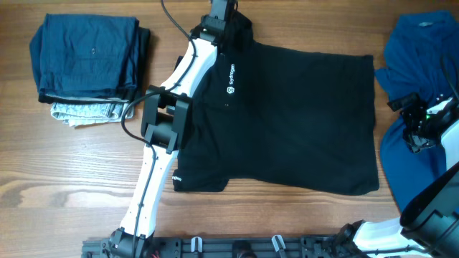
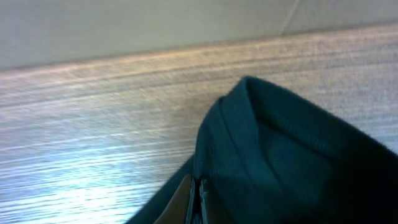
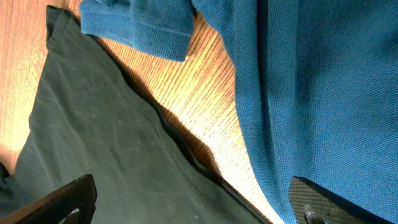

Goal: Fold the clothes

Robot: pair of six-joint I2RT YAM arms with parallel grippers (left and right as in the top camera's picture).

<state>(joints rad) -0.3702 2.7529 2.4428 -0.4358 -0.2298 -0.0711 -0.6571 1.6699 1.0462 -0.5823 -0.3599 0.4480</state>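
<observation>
The black polo shirt (image 1: 287, 115) lies spread flat across the middle of the table, with small white lettering on its chest. My left gripper (image 1: 219, 18) is at the shirt's far edge by the sleeve. In the left wrist view its fingers (image 2: 200, 202) are shut on a raised fold of the dark fabric (image 2: 280, 155). A bright blue shirt (image 1: 423, 50) lies crumpled at the right. My right gripper (image 1: 416, 125) is open and empty, low over the gap between the black shirt's hem (image 3: 93, 137) and the blue shirt (image 3: 311, 93); its fingers (image 3: 193, 205) are spread wide.
A folded stack stands at the far left: a dark blue garment (image 1: 86, 57) on a light grey one (image 1: 90, 112). Bare wooden table (image 1: 72, 186) shows at the front left. The left arm (image 1: 165, 122) crosses the black shirt's left side.
</observation>
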